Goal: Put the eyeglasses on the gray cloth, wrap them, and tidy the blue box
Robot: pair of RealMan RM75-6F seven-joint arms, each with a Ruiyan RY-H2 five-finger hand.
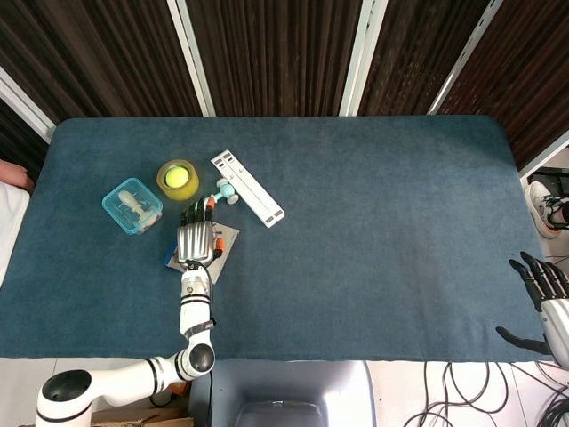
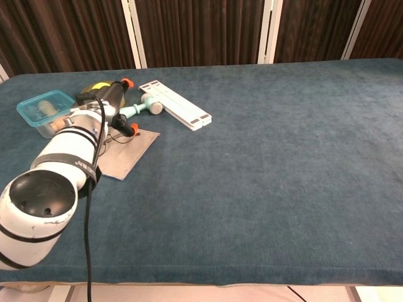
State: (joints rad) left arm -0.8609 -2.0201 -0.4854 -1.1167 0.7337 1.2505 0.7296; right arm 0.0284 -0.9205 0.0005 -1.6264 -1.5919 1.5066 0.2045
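The gray cloth (image 1: 220, 256) lies flat left of the table's centre, also seen in the chest view (image 2: 129, 156). The thin-framed eyeglasses (image 2: 121, 136) rest on its far part, mostly hidden under my left hand. My left hand (image 1: 196, 240) hovers palm-down over the cloth and glasses with its fingers spread and holds nothing; the chest view shows it too (image 2: 104, 112). The blue box (image 1: 132, 206) with a pale item inside stands to the left of the hand (image 2: 43, 110). My right hand (image 1: 540, 289) hangs open off the table's right edge.
A yellow tape roll (image 1: 178, 178) with a green ball in it stands behind the cloth. A small teal tool (image 1: 222, 189) and a white bar (image 1: 247, 187) lie just beyond the fingertips. The dark blue tabletop (image 1: 382, 231) stretches to the right.
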